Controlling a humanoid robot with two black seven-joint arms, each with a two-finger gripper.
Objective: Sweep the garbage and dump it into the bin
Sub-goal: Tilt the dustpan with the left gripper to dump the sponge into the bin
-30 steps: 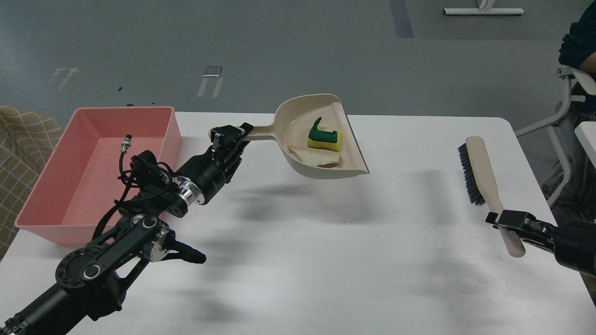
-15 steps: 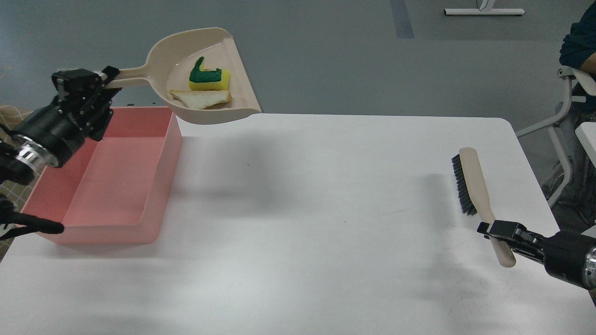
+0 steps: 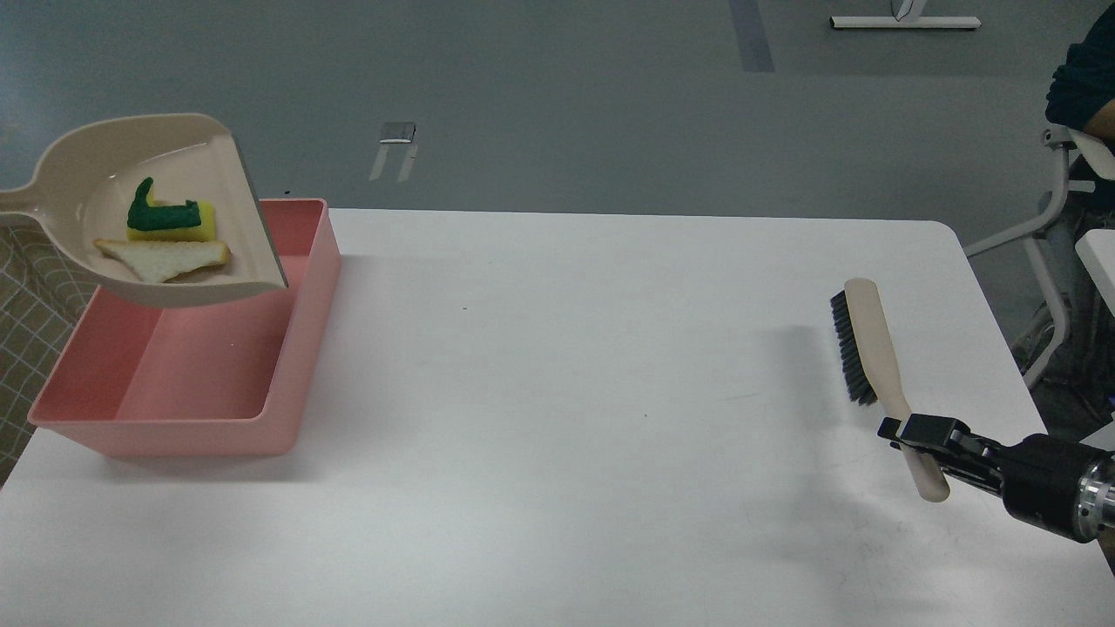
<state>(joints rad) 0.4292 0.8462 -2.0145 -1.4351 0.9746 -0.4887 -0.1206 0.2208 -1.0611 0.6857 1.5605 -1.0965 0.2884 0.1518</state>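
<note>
A beige dustpan (image 3: pixel 104 187) hangs in the air over the far left part of the pink bin (image 3: pixel 287 348). Its handle runs off the left edge of the view. The garbage lies in the pan: a green and yellow sponge piece (image 3: pixel 170 219) and a whitish strip (image 3: pixel 165 257). My left gripper is out of view. My right gripper (image 3: pixel 925 433) at the right is shut on the beige handle of a brush (image 3: pixel 871 348) with dark bristles, held just above the white table (image 3: pixel 566 392).
A checked cloth (image 3: pixel 26 322) lies left of the bin. A person on a chair (image 3: pixel 1080 157) sits beyond the table's right edge. Grey floor lies behind the table.
The dustpan with the garbage has moved left and up over the bin, and my left arm has gone out of view. The brush has shifted slightly left and toward me.
</note>
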